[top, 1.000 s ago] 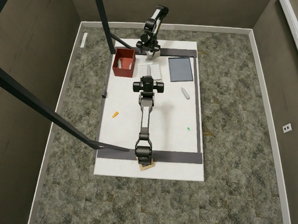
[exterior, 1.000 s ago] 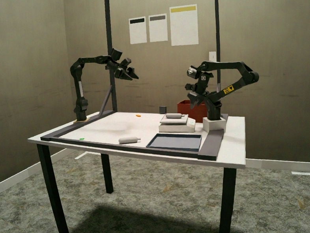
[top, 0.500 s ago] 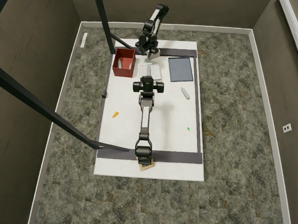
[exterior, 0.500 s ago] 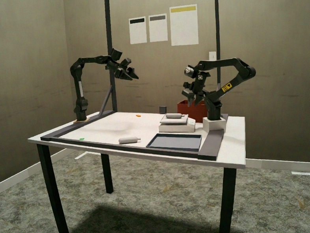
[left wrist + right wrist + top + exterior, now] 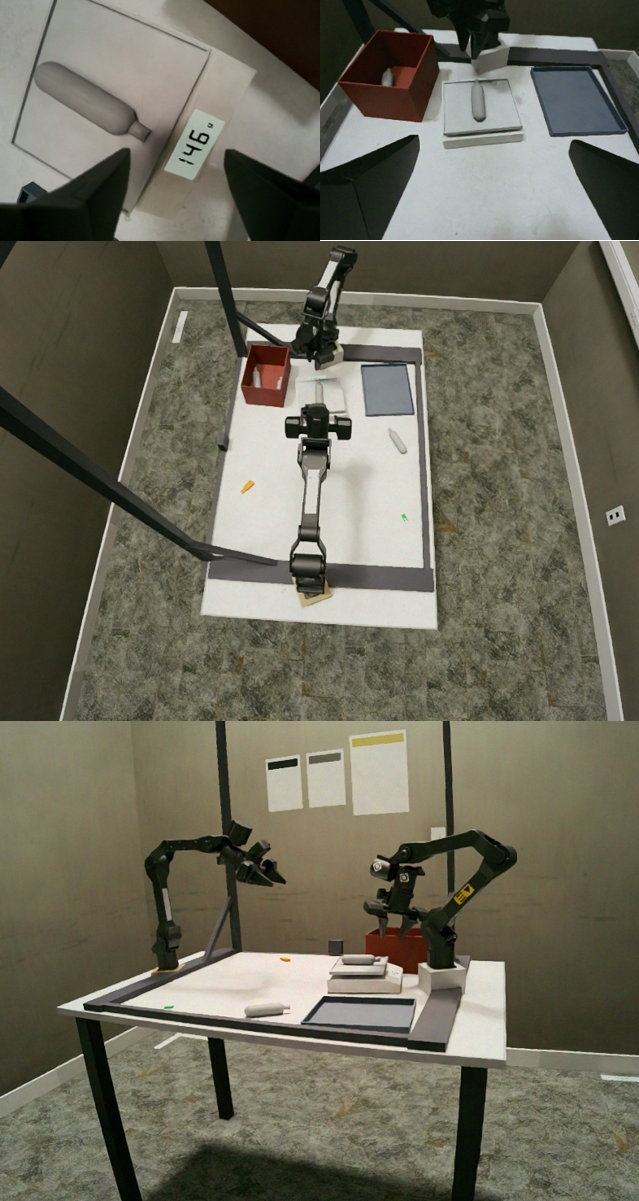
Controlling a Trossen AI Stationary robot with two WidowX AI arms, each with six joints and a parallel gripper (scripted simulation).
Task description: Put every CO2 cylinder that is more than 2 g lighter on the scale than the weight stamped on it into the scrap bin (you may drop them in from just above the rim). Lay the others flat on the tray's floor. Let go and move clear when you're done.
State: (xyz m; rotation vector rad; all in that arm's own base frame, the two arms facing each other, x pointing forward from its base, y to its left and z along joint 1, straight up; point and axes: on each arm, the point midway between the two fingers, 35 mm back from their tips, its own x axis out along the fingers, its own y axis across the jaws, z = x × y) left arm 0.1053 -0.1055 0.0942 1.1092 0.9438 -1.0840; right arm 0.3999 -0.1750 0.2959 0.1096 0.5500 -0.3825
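I see a smooth grey cylinder lying on the scale, reading 146 g. A blue tray sits near. My left gripper and right gripper are open.

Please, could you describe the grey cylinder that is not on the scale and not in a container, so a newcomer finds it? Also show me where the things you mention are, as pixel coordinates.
On the white tabletop (image 5: 371, 545) (image 5: 216, 979), find the shallow blue-grey rectangular tray (image 5: 387, 389) (image 5: 361, 1014). Beside it lies a grey, round-ended metal-looking cylinder with a narrow neck (image 5: 397, 440) (image 5: 267, 1010), alone directly on the tabletop.
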